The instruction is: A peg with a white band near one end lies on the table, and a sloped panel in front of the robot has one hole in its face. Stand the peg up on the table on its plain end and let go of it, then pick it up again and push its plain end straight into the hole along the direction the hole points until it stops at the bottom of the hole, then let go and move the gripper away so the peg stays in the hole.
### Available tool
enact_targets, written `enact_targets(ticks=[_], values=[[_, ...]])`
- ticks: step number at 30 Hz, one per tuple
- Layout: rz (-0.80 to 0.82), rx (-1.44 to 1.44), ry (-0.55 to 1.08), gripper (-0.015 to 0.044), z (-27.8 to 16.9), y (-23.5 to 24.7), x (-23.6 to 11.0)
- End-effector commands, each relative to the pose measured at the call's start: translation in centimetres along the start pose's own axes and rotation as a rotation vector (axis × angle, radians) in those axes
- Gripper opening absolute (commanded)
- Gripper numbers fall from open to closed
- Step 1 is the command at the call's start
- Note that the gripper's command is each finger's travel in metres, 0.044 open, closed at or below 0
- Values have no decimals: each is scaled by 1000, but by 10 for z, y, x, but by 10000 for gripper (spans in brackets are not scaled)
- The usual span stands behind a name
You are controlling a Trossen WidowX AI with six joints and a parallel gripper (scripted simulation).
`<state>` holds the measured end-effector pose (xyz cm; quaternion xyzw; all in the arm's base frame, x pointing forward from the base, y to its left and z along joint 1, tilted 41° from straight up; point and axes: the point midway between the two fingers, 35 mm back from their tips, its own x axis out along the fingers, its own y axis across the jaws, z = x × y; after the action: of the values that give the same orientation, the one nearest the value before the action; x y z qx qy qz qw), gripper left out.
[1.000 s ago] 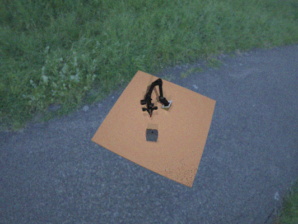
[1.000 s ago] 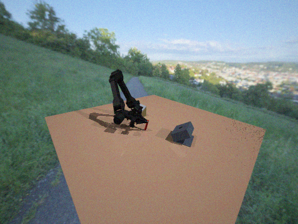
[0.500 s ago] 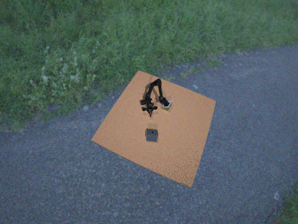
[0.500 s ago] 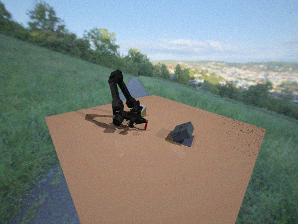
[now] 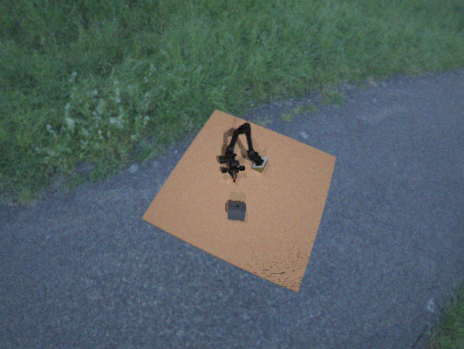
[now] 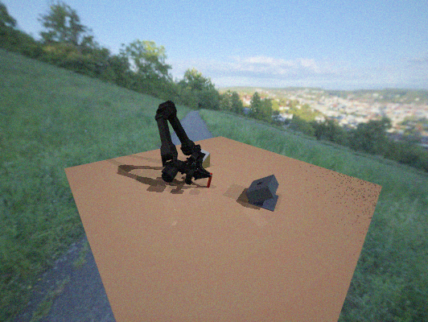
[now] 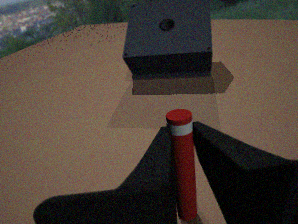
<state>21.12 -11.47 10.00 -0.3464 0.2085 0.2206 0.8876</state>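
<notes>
The red peg (image 7: 183,170) (image 6: 209,180) (image 5: 235,176) has a white band near its upper end. It stands nearly upright, with its plain end down at the table. My gripper (image 7: 180,131) (image 6: 203,177) (image 5: 233,171) is shut on the peg, the two dark fingers pressing its sides below the white band. The dark sloped panel (image 7: 167,35) (image 6: 262,190) (image 5: 236,210) stands ahead of the gripper, apart from it. Its round hole (image 7: 166,24) shows in the wrist view on the panel's face.
The orange table top (image 5: 279,205) (image 6: 201,249) (image 7: 60,110) carries the arm's light base block (image 5: 260,164) (image 6: 205,158) behind the gripper. Grass and a paved path lie around the table.
</notes>
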Motion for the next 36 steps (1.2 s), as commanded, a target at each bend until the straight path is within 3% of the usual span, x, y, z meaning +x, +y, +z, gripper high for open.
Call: enact_targets(ticks=[1,36], values=[[0,0,0,49,-1,0,-1],[0,-5,-38,49,-5,1,-6]])
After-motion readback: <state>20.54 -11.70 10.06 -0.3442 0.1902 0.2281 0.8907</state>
